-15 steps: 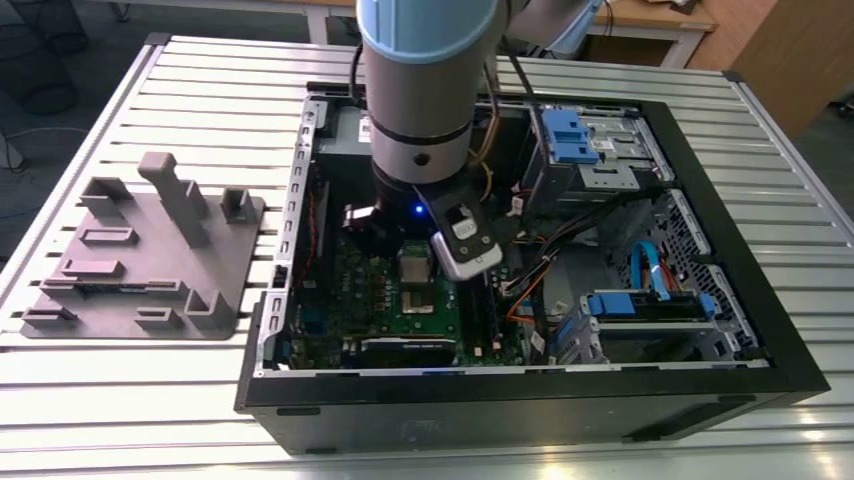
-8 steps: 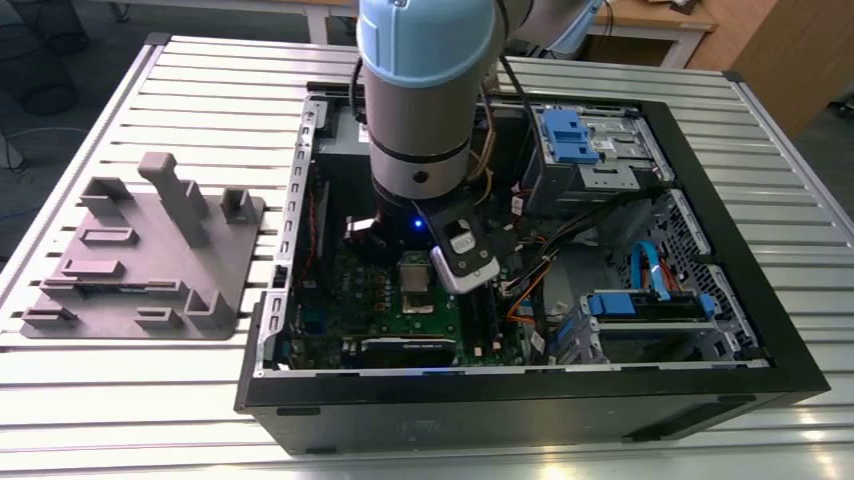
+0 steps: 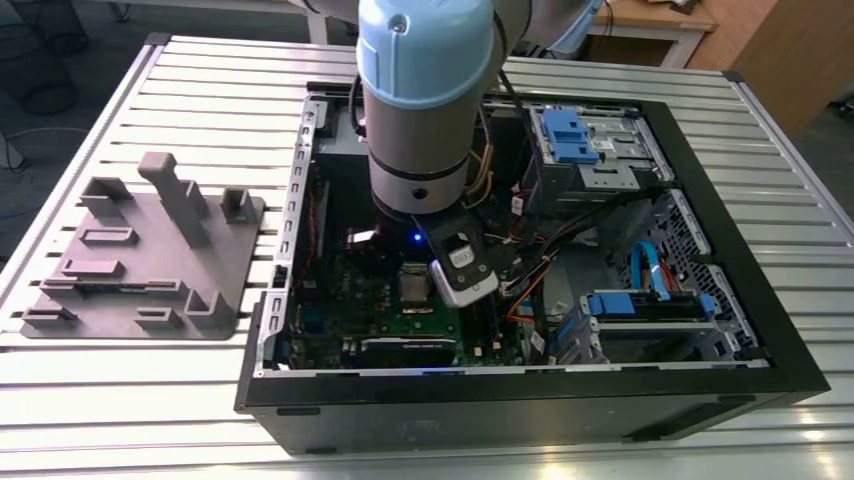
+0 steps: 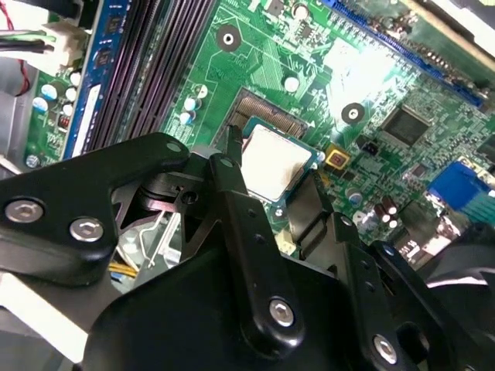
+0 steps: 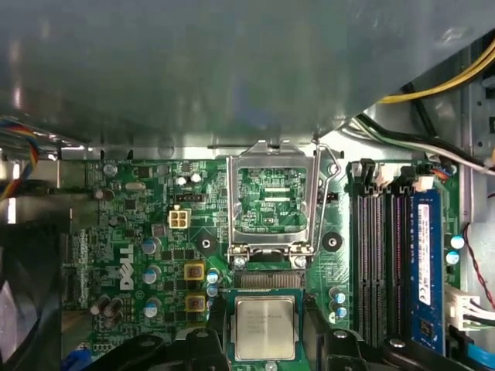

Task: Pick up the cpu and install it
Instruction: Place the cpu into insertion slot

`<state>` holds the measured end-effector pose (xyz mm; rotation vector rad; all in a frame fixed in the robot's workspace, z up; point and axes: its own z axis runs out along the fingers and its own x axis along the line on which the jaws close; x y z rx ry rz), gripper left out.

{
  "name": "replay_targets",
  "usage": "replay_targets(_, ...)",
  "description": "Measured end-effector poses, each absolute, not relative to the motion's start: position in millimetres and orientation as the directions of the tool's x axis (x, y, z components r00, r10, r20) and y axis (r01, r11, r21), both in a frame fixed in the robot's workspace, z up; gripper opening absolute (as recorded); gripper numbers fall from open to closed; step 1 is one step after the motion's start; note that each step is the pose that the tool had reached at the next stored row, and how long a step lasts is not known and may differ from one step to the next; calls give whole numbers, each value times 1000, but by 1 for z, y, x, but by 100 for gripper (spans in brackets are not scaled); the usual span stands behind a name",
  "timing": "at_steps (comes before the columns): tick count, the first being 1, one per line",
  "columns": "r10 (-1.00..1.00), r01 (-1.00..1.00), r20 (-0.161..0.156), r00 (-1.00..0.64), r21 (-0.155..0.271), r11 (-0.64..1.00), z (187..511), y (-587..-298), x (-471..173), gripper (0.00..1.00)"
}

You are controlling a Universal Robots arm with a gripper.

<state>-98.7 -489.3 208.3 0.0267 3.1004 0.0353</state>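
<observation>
The cpu (image 5: 264, 328) is a pale silver square chip seen in both wrist views, hovering low over the green motherboard. My gripper (image 5: 264, 323) is shut on it, one black finger (image 5: 217, 315) on each of two opposite edges. In the second wrist view the cpu (image 4: 272, 158) sits between the same black fingers (image 4: 230, 166) of the gripper (image 4: 271, 166). It covers most of the socket; a strip of the socket's contacts (image 5: 267, 280) shows past one edge. The silver socket frame (image 5: 271, 148) stands flipped open beyond it. In the exterior view the arm (image 3: 420, 110) reaches down into the case.
The black computer case (image 3: 534, 395) lies open on a slatted metal table (image 3: 160, 400). A grey plastic tray (image 3: 147, 250) with upright posts lies at the exterior view's left. Memory slots (image 5: 383, 255) run beside the socket. Cables (image 5: 433, 85) and blue drive brackets (image 3: 577, 135) crowd the case.
</observation>
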Motion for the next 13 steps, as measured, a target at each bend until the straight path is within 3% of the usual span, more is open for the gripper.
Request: replay_targets(13, 18, 17, -41, -999, 23, 1000, 205, -489, -99, 47)
